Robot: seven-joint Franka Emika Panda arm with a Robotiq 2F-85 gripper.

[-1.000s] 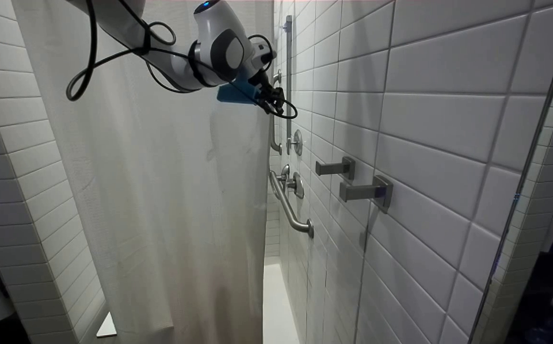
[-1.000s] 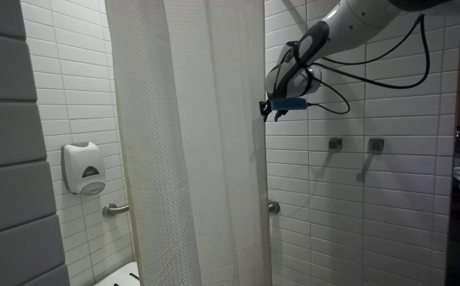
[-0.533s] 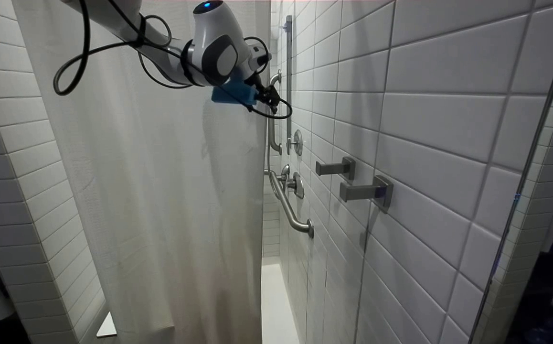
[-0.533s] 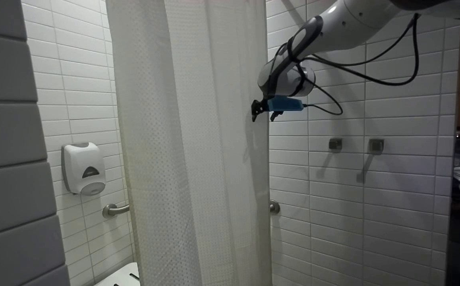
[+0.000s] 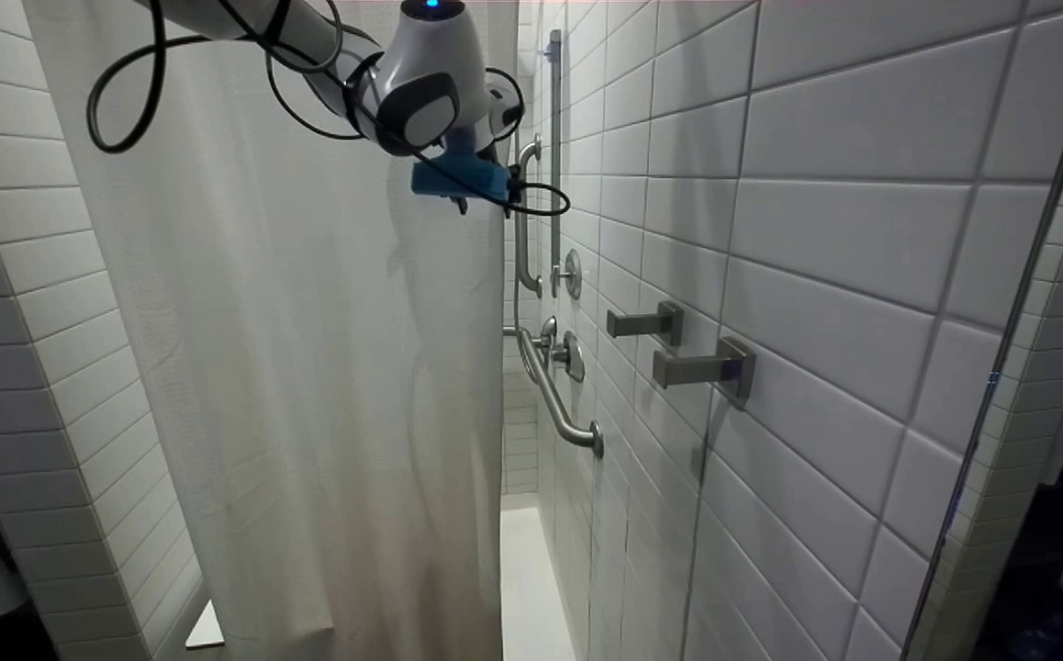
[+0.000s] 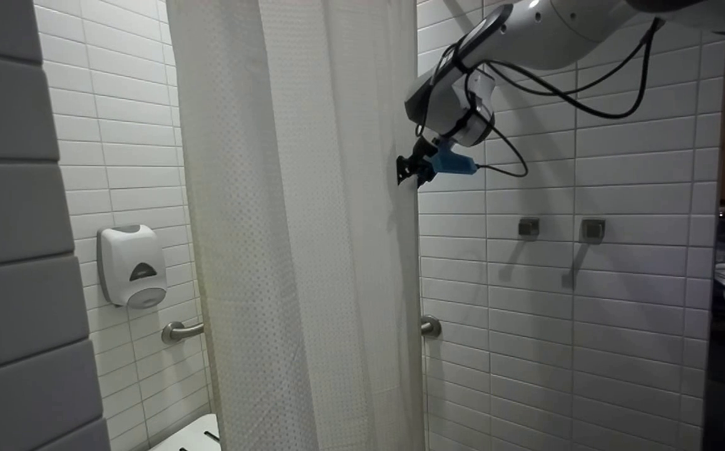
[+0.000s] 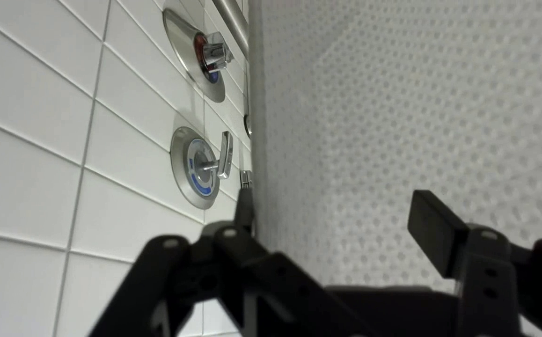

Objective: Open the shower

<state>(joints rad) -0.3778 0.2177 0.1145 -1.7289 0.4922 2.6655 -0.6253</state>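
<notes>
Shower curtain [image 7: 406, 126] edge shows between the end effector's [image 7: 336, 217] 2 spread jaws.

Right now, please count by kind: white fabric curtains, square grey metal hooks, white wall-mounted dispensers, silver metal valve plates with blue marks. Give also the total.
White fabric curtain: 1
Square grey metal hooks: 2
White wall-mounted dispenser: 1
Silver metal valve plates with blue marks: 2
Total: 6

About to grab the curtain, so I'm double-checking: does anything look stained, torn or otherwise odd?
Yes: the white curtain looks pinkish-brown toward the bottom in an exterior view, odd on otherwise pale fabric; stain or shadow, I can't tell. No tear or spill shows.
</notes>
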